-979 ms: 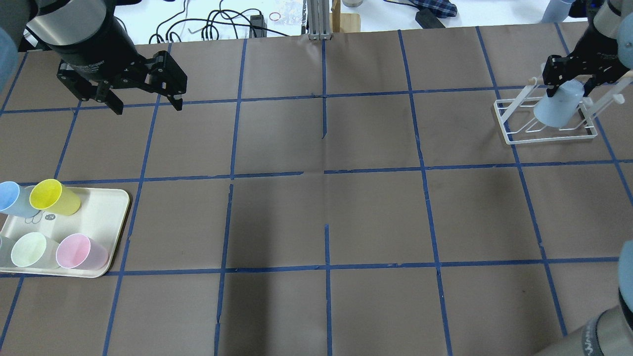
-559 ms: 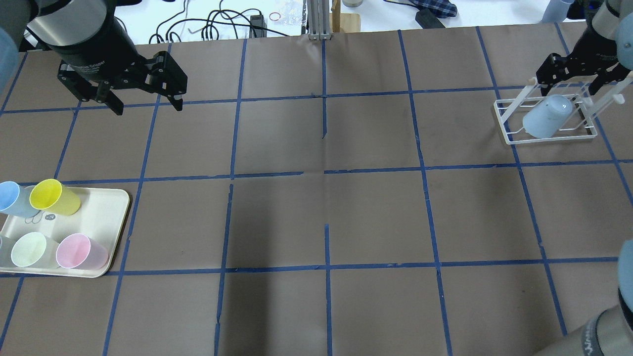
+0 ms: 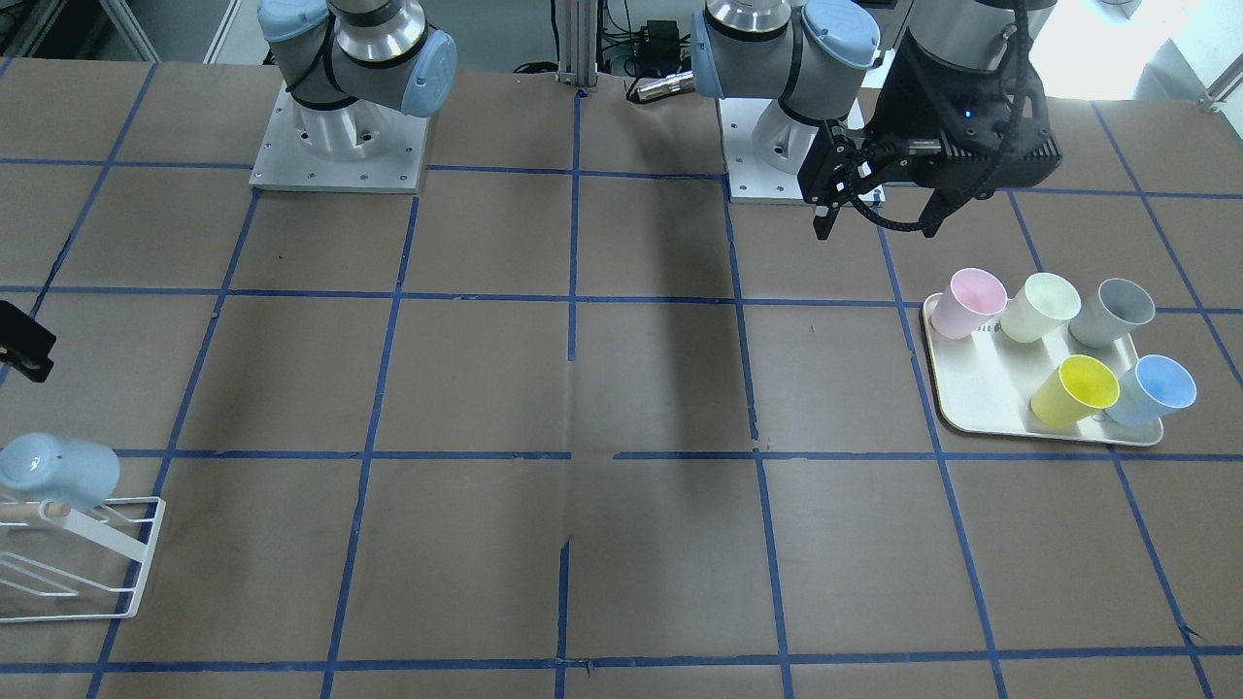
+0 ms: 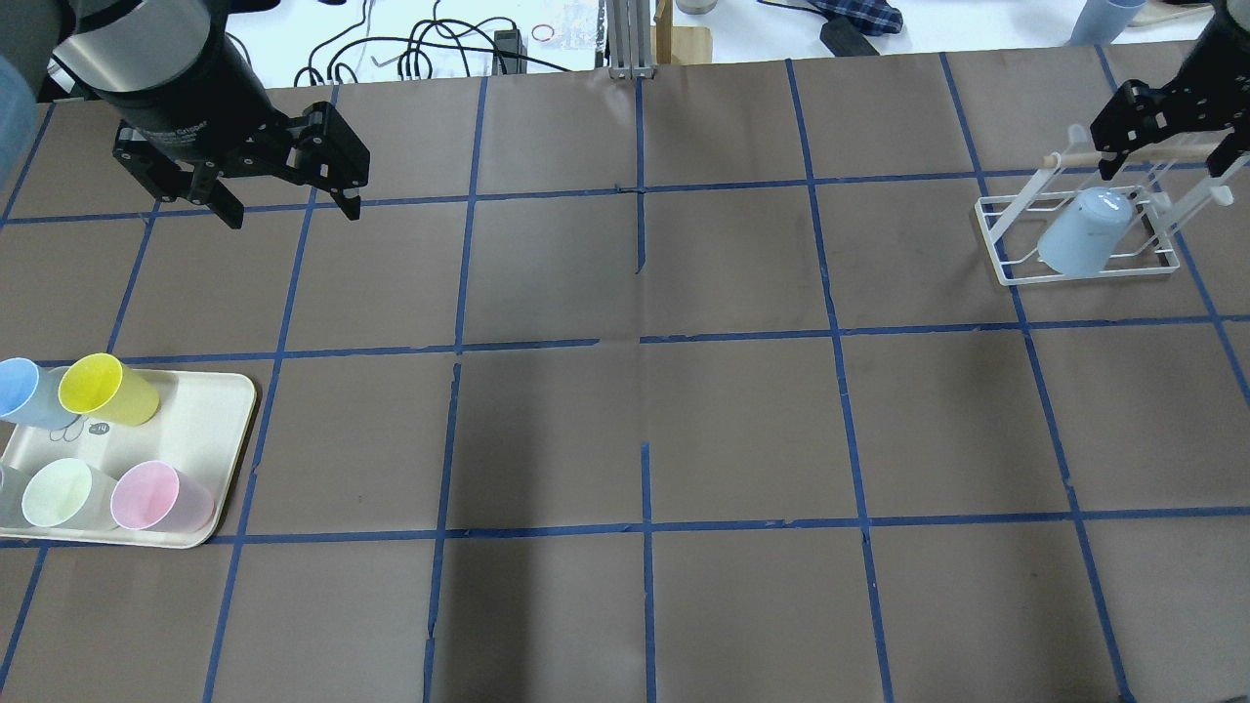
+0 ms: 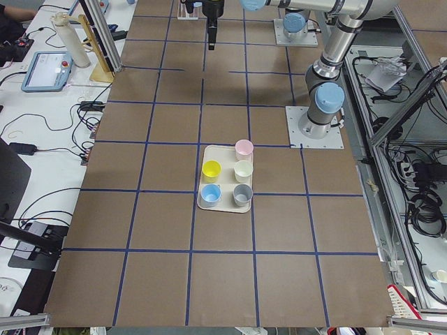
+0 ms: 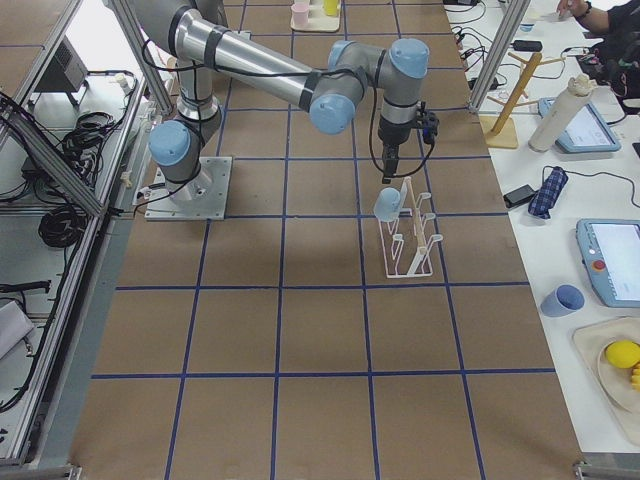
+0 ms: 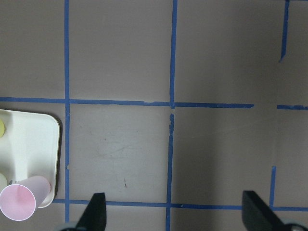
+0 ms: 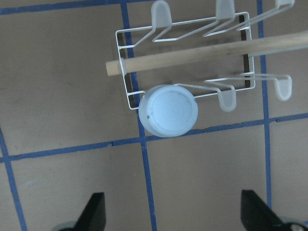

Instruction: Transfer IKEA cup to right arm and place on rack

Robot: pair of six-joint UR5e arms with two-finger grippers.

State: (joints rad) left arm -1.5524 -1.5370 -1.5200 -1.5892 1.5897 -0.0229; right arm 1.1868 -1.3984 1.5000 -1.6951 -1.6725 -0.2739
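On the brown, blue-taped tabletop (image 4: 625,420), the IKEA cup (image 4: 1079,234) is set upturned on the rack (image 4: 996,249), its axis tilted and its base turned toward the right claw (image 4: 1167,161), which is held apart and empty above it. The left claw (image 4: 291,210), also spread, is parked well apart. The cup's round base is shown face-on only in the right wrist view; a prong inside is presumably hidden.

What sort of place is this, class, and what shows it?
Probably a robotics lab workcell: the left arm and right arm are bolted to a table taped in a blue grid, with a teach pendant and loose cables on the benches alongside.
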